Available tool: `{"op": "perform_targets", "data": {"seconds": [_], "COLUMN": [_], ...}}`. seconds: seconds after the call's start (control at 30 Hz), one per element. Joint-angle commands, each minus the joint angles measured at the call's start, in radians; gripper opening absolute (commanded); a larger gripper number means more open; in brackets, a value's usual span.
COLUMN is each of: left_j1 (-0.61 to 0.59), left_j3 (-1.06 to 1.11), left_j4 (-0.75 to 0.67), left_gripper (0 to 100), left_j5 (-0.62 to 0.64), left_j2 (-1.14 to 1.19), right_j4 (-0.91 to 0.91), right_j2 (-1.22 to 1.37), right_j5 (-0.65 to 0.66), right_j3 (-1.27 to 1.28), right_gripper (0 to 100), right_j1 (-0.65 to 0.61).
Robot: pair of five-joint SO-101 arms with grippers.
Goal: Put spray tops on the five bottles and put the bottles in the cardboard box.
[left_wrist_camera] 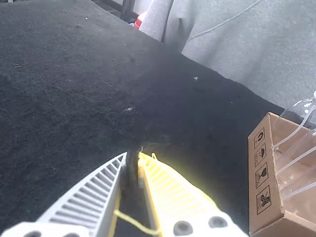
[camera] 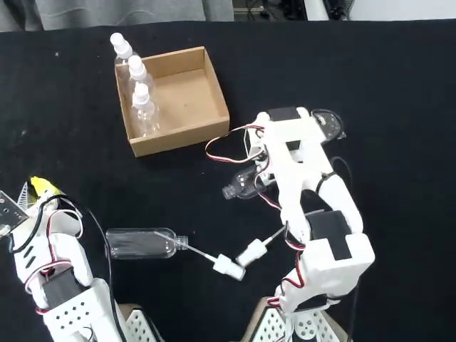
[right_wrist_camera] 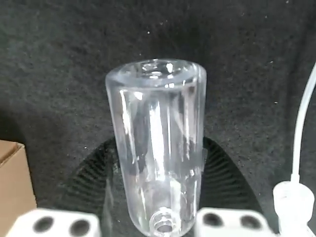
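The right hand (right_wrist_camera: pixel 157 143) is clenched on a clear plastic bottle with no top (camera: pixel 241 185), held near the middle of the black-covered desk (camera: pixel 392 71), its base pointing toward the wrist camera. The left hand (left_wrist_camera: pixel 132 160), with 1 white finger and 1 yellow, is closed on nothing and raised over the desk at the near left. The open brown cardboard box (camera: pixel 217 85) sits at the far left; 3 clear bottles with white spray tops (camera: pixel 139 78) stand in a row along its left wall. A 5th clear bottle (camera: pixel 141 244) lies on its side between the arms; a white spray top (camera: pixel 228 268) lies at its mouth, its thin tube reaching the neck; another loose white spray top (camera: pixel 251 252) lies just beside that one.
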Motion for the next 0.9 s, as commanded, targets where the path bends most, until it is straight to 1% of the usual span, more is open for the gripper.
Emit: {"op": "perform_targets", "data": {"seconds": [0.0,0.17,0.23,0.6,0.87], "left_j1": [-0.002,-0.002,-0.002,-0.002,-0.002], "left_j3": [0.021,0.021,0.021,0.021,0.021], "left_j4": [-0.026,-0.026,-0.026,-0.026,-0.026], "left_gripper": [3,3,3,3,3], "left_j5": [-0.008,-0.008,-0.008,-0.008,-0.008], "left_j2": [-0.009,-0.009,-0.009,-0.009,-0.009], "right_j4": [-0.006,-0.006,-0.006,-0.002,0.091], "right_j2": [-0.07,-0.07,-0.07,-0.079,-0.071], "right_j5": [-0.04,-0.04,-0.04,-0.04,-0.072], "right_j3": [-0.004,-0.004,-0.004,-0.021,-0.096], "right_gripper": [11.9,20.4,22.3,22.8,22.9], "right_j1": [0.021,0.02,0.02,0.02,0.023]}}
